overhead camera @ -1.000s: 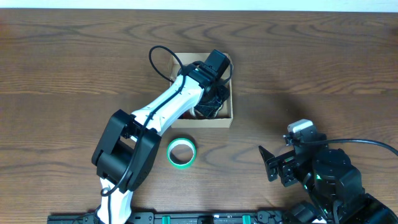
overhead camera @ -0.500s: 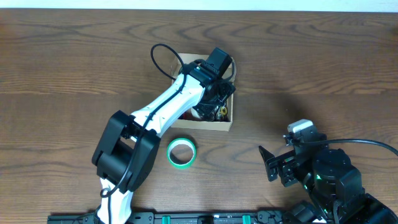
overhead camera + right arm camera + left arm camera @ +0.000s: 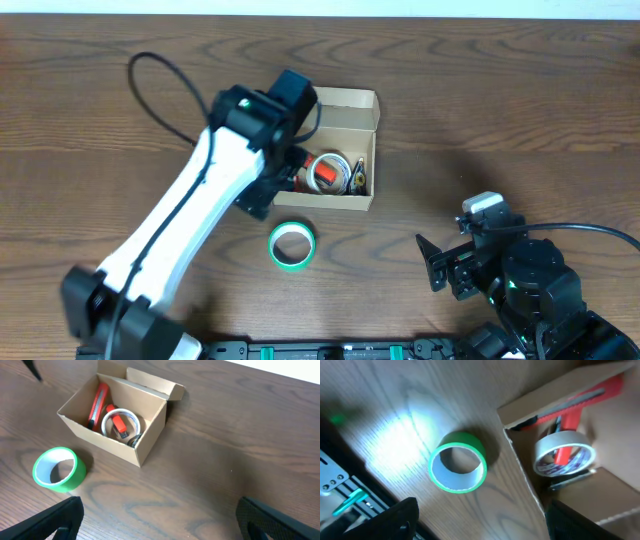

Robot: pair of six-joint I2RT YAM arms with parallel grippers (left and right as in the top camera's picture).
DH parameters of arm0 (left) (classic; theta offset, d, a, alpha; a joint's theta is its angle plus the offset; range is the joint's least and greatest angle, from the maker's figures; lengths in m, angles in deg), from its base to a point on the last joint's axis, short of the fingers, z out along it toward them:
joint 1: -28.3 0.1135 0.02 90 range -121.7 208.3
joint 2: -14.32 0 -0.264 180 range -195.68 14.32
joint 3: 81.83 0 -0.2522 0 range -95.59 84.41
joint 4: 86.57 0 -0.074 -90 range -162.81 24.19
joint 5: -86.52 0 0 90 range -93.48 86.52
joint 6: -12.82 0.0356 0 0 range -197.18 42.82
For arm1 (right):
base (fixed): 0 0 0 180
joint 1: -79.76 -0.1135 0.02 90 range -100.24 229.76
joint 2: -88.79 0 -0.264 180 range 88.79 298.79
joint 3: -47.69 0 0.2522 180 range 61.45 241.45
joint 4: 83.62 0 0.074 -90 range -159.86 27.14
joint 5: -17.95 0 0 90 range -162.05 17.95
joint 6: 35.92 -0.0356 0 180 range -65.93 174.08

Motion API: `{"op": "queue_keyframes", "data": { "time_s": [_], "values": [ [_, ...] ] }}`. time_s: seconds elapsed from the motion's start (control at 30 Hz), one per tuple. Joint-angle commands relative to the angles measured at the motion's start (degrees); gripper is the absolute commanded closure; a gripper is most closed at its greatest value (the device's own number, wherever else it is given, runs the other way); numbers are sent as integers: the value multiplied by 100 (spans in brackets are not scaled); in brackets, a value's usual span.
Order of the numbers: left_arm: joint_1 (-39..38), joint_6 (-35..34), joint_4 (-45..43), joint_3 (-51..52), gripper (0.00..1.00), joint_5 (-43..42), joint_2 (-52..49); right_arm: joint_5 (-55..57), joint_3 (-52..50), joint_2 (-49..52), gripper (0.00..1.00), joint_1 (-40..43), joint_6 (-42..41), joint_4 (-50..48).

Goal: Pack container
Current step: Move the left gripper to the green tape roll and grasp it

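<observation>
The cardboard container [image 3: 362, 198] stands open at the table's middle, its flap lid [image 3: 347, 100] raised at the far side. Inside lie a white tape roll [image 3: 328, 171], a red cutter [image 3: 97, 402] and a small dark item. A green tape roll [image 3: 291, 245] lies on the table just in front of the container. My left gripper [image 3: 273, 185] is open and empty, above the container's left edge and the green roll [image 3: 458, 469]. My right gripper [image 3: 445, 265] is open and empty, high at the front right, apart from the container [image 3: 150, 440].
The dark wood table [image 3: 500, 100] extends on all sides of the container. A black rail [image 3: 330, 350] runs along the front edge. The left arm's cable [image 3: 160, 90] loops over the left part of the table.
My left gripper has come out of the container and swung left and up. The white roll and red cutter inside now show. The right arm has not moved.
</observation>
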Motion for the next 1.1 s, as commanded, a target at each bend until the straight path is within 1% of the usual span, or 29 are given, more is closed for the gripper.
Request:
{"op": "queue_keyframes", "data": {
  "time_s": [0.0, 0.13, 0.27, 0.43, 0.53, 0.77, 0.9, 1.07],
  "values": [
    [-11, -356, -87, 476, 18, 302, 369, 50, -15, -7, 1, 57, -85, 7],
    [-13, -601, -640, 1513, 18, 15, 901, 50, -15, -7, 1, 57, -85, 7],
    [-44, -680, -1209, 2363, 18, -282, 1331, 50, -15, -7, 1, 57, -85, 7],
    [-195, -1093, -1655, 3261, 18, -608, 1749, 50, -15, -7, 1, 57, -85, 7],
    [-321, -1515, -1941, 3742, 18, -837, 1810, 52, -15, -7, 1, 57, -85, 7],
    [-529, -2203, -2726, 4387, 19, -1123, 1751, 50, -15, -7, 1, 57, -85, 7],
    [-636, -2629, -2894, 4524, 20, -1180, 1665, 50, -15, -7, 1, 57, -85, 7],
    [-734, -2686, -2970, 4529, 23, -1224, 1475, 50, -15, -7, 1, 57, -85, 7]
  ]
}}
